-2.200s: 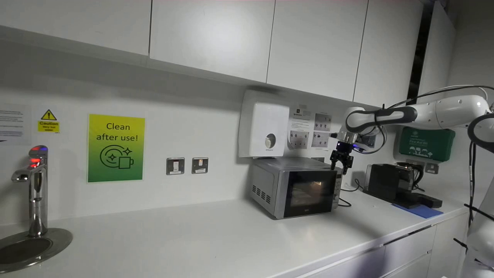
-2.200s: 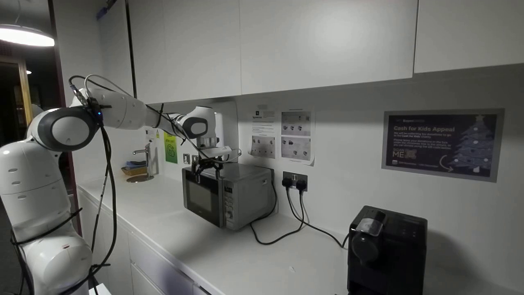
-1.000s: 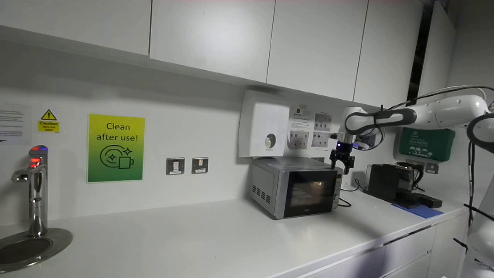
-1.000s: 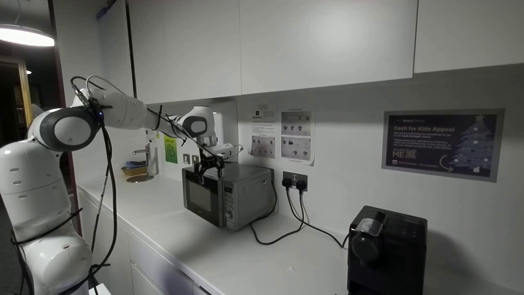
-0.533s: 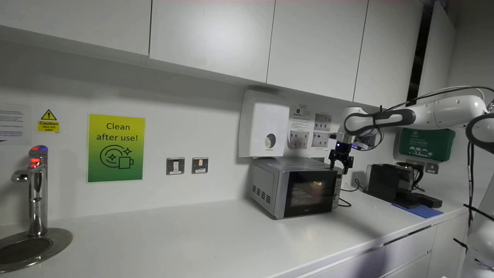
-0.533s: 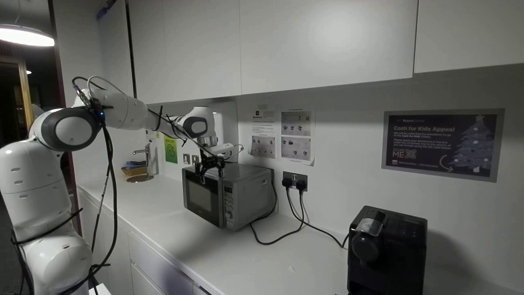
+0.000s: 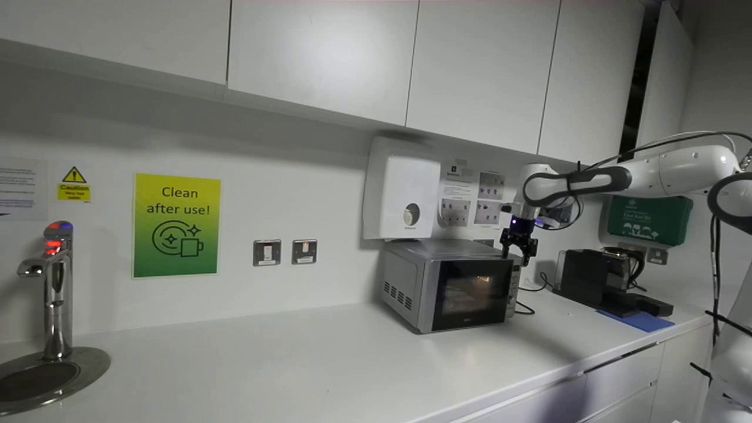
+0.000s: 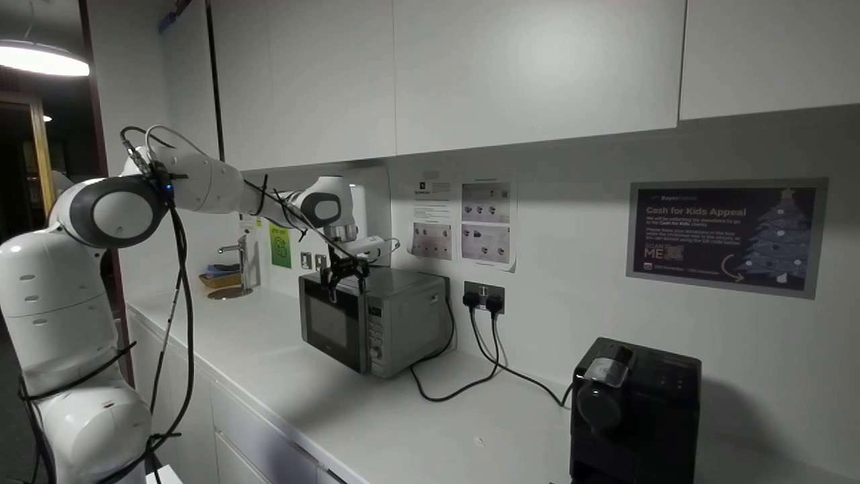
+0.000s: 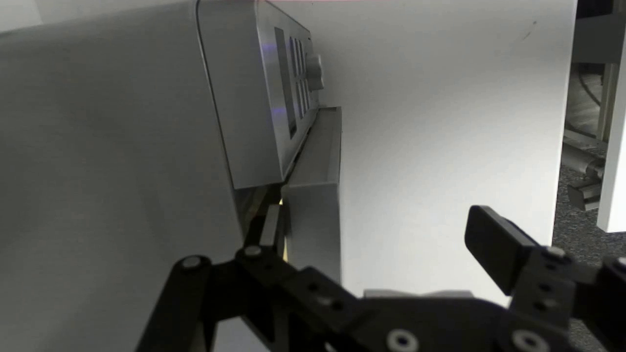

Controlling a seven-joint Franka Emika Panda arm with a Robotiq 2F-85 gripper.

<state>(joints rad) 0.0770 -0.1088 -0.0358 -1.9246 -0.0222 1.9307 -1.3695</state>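
Note:
A grey microwave [image 7: 405, 276] stands on the white counter, in both exterior views [image 8: 410, 329]. Its dark-windowed door [image 7: 473, 294] is slightly ajar: in the wrist view, a narrow gap shows between the door [image 9: 315, 220] and the microwave's body [image 9: 122, 146], with yellow light in it. My gripper [image 9: 376, 215] is open, pointing down at the door's top edge near the control panel [image 9: 288, 78]. One finger is in the gap behind the door; the other is in front of it, over the counter. I cannot tell whether a finger touches the door. The gripper holds nothing.
A black coffee machine [image 8: 638, 403] stands beside the microwave, with a blue mat [image 7: 634, 320] under its front. Black power cables [image 8: 437, 398] lie between them. A paper dispenser [image 7: 405, 194] and wall cabinets [image 7: 482, 70] hang above. A tap [image 7: 57, 294] stands at the far end.
Over about two seconds my gripper has turned slightly and shifted a little along the door's top, toward the control panel side. Over the last half second it barely moves. The microwave stays in place.

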